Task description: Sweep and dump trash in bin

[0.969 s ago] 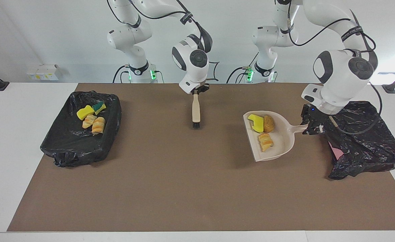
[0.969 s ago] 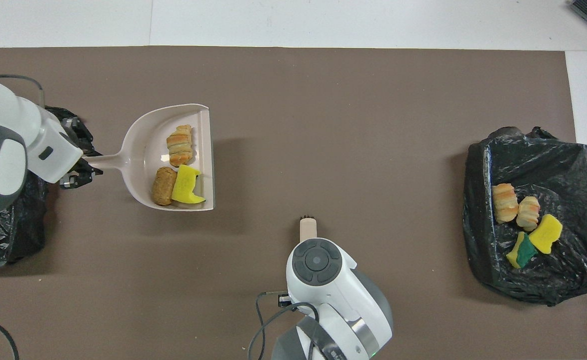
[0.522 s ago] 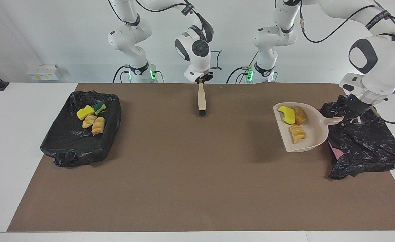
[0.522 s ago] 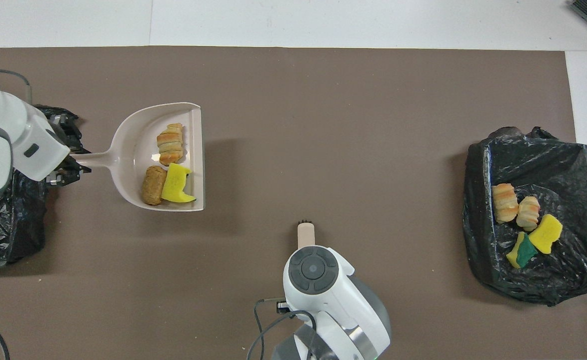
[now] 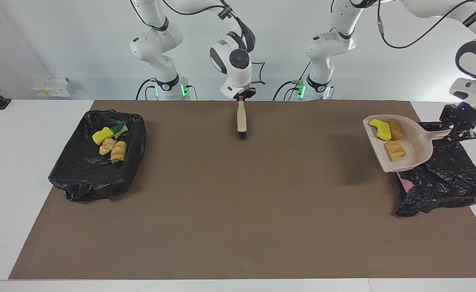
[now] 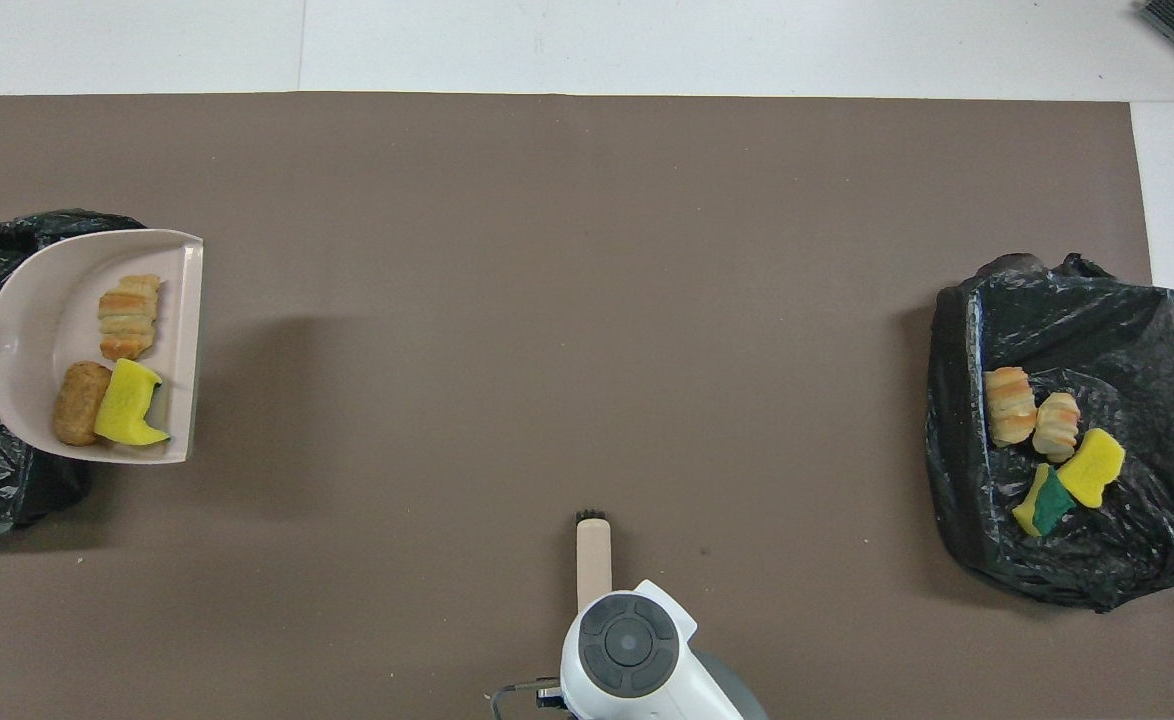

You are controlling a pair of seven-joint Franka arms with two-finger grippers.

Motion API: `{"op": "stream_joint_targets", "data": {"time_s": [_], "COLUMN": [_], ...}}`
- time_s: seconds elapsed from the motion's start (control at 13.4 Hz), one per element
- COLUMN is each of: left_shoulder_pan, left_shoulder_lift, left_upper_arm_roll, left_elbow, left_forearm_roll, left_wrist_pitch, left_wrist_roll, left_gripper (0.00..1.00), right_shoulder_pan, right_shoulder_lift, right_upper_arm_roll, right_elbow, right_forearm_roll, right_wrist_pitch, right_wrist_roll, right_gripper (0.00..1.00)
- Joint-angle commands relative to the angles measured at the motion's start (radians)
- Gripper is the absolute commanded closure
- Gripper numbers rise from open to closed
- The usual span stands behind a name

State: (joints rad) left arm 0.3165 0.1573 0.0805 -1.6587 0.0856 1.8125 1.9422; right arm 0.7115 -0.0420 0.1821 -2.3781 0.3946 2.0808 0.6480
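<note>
Overhead view cuts off the left arm, so only the dustpan (image 6: 37, 330) and the start of its handle show there, and the right arm's round white wrist hides most of the brush (image 6: 593, 555). From the facing view, the left gripper (image 5: 456, 132) is up in the air over the black bag (image 5: 444, 178) at the left arm's end of the table, and its fingers pinch the dustpan handle. The pan sticks out level over the edge of that bag. Three pieces of trash sit in it: one yellow sponge chunk (image 5: 379, 129), one brown roll (image 5: 396, 129) and one striped roll (image 5: 396, 150). The right gripper (image 5: 241, 97) hangs over the robots' edge of the brown mat (image 5: 230, 211), its fingers closed on the top of the brush handle, with the bristles pointing down. At the right arm's end, a black-lined bin (image 5: 96, 162) holds four pieces: two sponge chunks and two striped rolls (image 5: 114, 150).
</note>
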Motion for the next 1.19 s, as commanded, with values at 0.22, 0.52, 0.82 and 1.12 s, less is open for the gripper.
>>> {"op": "stream_joint_targets", "data": {"time_s": [0.22,0.52,0.82,1.12], "left_shoulder_pan": [0.09,0.088,0.067,-0.006], "left_shoulder_lift": [0.014,0.022,0.016,-0.037], "left_upper_arm_roll": [-0.011,-0.01,-0.01,-0.011], "left_elbow": [0.023,0.037,0.025,-0.062], "left_forearm_roll": [0.176,0.429,0.646,0.889], "left_wrist_pitch": [0.108,0.226,0.255,0.237], "left_wrist_roll": [0.014,-0.112,-0.265,-0.507], "left_gripper": [1.0,1.0,1.0,1.0], "right_shoulder_pan": [-0.072,-0.203,-0.415,-0.595], "right_shoulder_lift": [0.014,-0.047,-0.101,-0.096], "right_upper_arm_roll": [0.002,-0.007,-0.006,-0.006], "right_elbow": [0.068,0.141,0.232,0.46], "right_forearm_roll": [0.026,-0.006,-0.129,-0.146], "right_wrist_pitch": [-0.007,-0.096,-0.239,-0.438], "right_wrist_roll": [-0.085,-0.093,-0.16,-0.203], "right_gripper": [0.08,0.0,0.0,0.0]}}
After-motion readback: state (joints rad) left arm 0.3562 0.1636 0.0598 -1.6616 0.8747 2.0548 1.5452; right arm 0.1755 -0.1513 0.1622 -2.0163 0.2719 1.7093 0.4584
